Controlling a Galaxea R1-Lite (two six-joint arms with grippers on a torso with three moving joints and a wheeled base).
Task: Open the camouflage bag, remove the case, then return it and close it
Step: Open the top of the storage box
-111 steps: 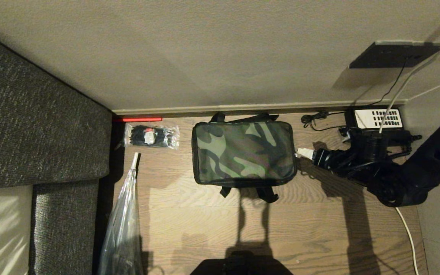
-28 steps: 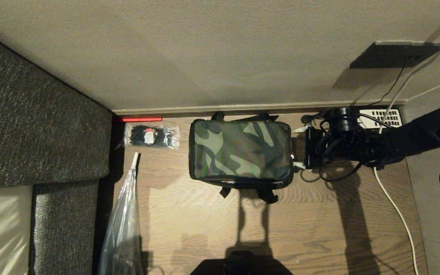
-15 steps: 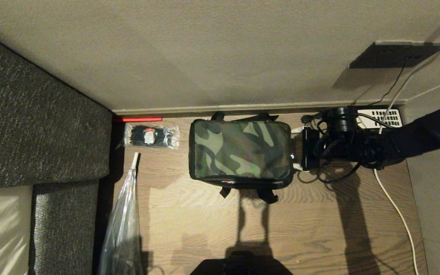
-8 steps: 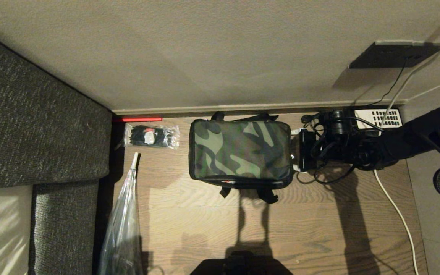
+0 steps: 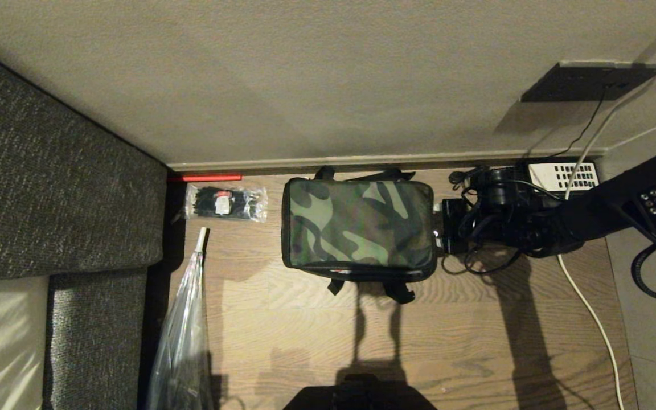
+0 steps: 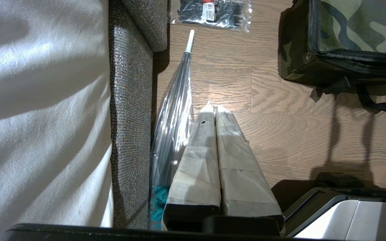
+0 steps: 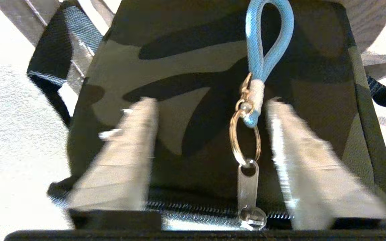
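Observation:
The camouflage bag (image 5: pixel 359 222) lies flat on the wooden floor by the wall with its lid down. My right gripper (image 5: pixel 437 225) is pressed up to its right end. In the right wrist view the gripper (image 7: pixel 209 102) stands open. Between its fingers hangs the metal zipper pull (image 7: pixel 248 180), with a gold ring (image 7: pixel 245 137) and a blue cord loop (image 7: pixel 268 43), nearer one finger and touching neither. The bag's fabric (image 7: pixel 186 63) fills that view. My left gripper (image 6: pixel 214 107) is shut and empty, parked over the floor. The case is hidden.
A grey sofa (image 5: pixel 49 188) fills the left side. A packet of black cable ties (image 5: pixel 225 203) and a clear folded umbrella (image 5: pixel 183 330) lie left of the bag. A telephone with a white panel (image 5: pixel 561 175) and a white cable (image 5: pixel 590 313) lie by my right arm.
My right gripper has crept left, tight against the bag's end, and its fingers have drawn closer together around the zipper pull. The bag and the left arm have stayed still.

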